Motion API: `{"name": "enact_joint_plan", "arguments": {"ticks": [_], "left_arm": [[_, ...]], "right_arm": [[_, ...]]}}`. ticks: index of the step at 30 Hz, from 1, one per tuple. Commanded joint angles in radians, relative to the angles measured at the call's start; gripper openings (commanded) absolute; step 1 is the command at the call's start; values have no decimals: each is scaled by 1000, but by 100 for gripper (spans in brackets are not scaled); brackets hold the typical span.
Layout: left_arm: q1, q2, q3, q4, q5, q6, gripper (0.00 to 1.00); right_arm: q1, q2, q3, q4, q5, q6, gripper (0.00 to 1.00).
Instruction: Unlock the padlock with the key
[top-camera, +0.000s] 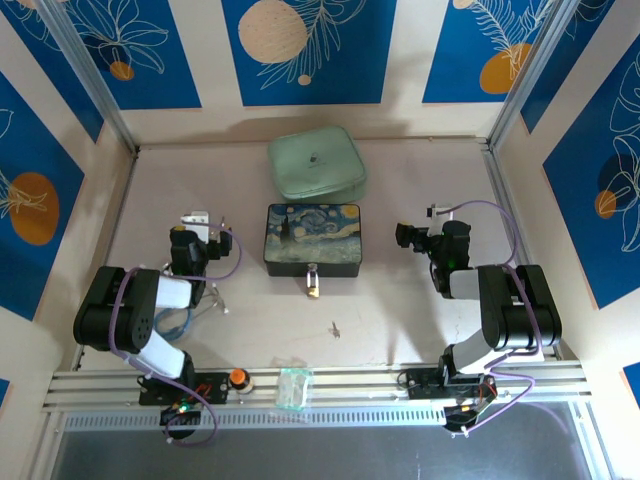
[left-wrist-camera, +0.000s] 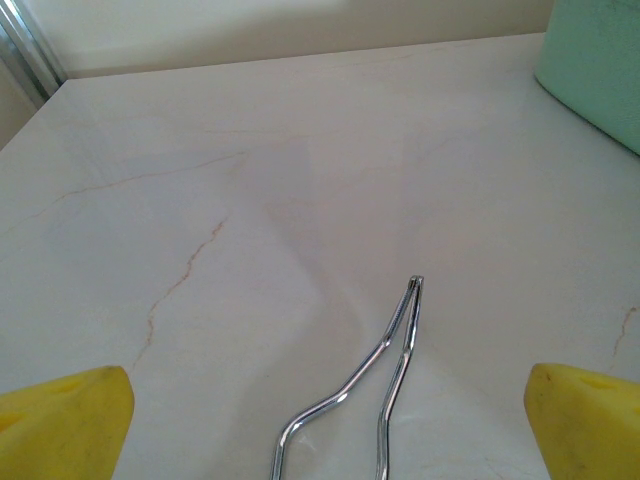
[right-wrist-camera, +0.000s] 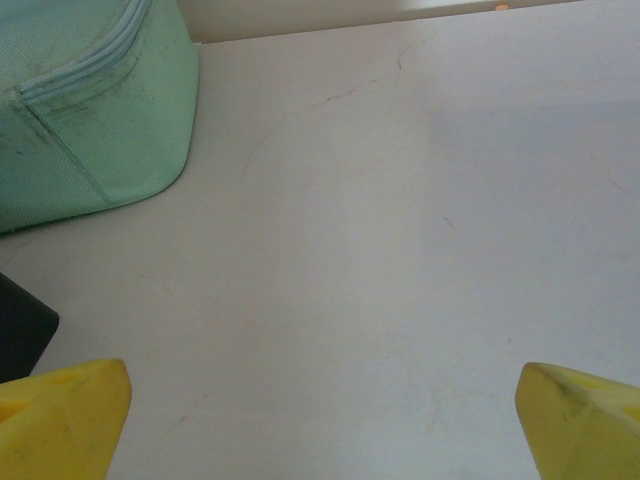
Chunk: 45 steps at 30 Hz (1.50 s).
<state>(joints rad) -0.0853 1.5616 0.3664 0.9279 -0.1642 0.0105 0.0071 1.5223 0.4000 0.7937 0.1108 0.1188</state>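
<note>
Painted rectangular box (top-camera: 312, 238) sitting lid-up.
Green fabric pouch (top-camera: 316, 163) lying zipped behind it.
Brass padlock (top-camera: 313, 288) hanging from clasp on box front.
Thin key (top-camera: 336, 329) lying near, toward arms.
Left fingers (left-wrist-camera: 70, 420) and right fingers (right-wrist-camera: 60, 410) gaping wide, gripping nothing.

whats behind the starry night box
A mint green zipped pouch lies behind the painted box, on its far side, with a narrow strip of table between them. The box's rear face is hidden from above.
</note>
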Motion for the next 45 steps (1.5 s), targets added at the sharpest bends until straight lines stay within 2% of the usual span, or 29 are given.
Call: {"name": "enact_joint_plan", "arguments": {"ticks": [1, 11, 14, 20, 22, 25, 27, 28, 30, 33, 37, 39, 41, 43, 45], "left_arm": [[6, 3, -1, 32, 17, 17, 99], [5, 1, -4, 37, 18, 17, 100], [5, -32, -13, 29, -21, 5, 99], [5, -274, 26, -231, -75, -28, 100], [6, -349, 47, -301, -85, -90, 99], [7, -470, 120, -539, -123, -330, 100], [7, -527, 144, -639, -52, -455, 99], [7, -557, 138, -644, 14, -496, 100], [7, -607, 118, -633, 160, -568, 99], [6, -678, 114, -713, 250, -673, 99], [-8, -749, 117, -795, 402, -709, 99], [-26, -764, 52, -683, 478, -782, 99], [-27, -733, -28, -502, 554, -913, 99], [-44, -701, -26, -499, 608, -941, 100], [-117, -715, 0, -609, 551, -897, 99]], "right_arm": [[-4, -1, 20, 9, -16, -20, 99], [-6, -5, 17, 13, -16, -19, 99], [-7, -34, 34, -36, 10, -2, 99], [-4, -203, 77, -252, -3, 0, 99], [-5, -258, 103, -347, -1, 49, 99], [-7, -323, 164, -534, -7, 172, 99], [-10, -342, 225, -721, 71, 339, 99], [-17, -343, 258, -802, 66, 383, 99], [-42, -346, 289, -890, -64, 387, 99], [-49, -384, 278, -924, -233, 396, 99], [-23, -428, 293, -1052, -332, 433, 99], [20, -451, 286, -1084, -359, 428, 99], [104, -473, 272, -1090, -353, 391, 94], [200, -493, 267, -1117, -293, 373, 94], [297, -513, 262, -1157, -218, 381, 94]]}}
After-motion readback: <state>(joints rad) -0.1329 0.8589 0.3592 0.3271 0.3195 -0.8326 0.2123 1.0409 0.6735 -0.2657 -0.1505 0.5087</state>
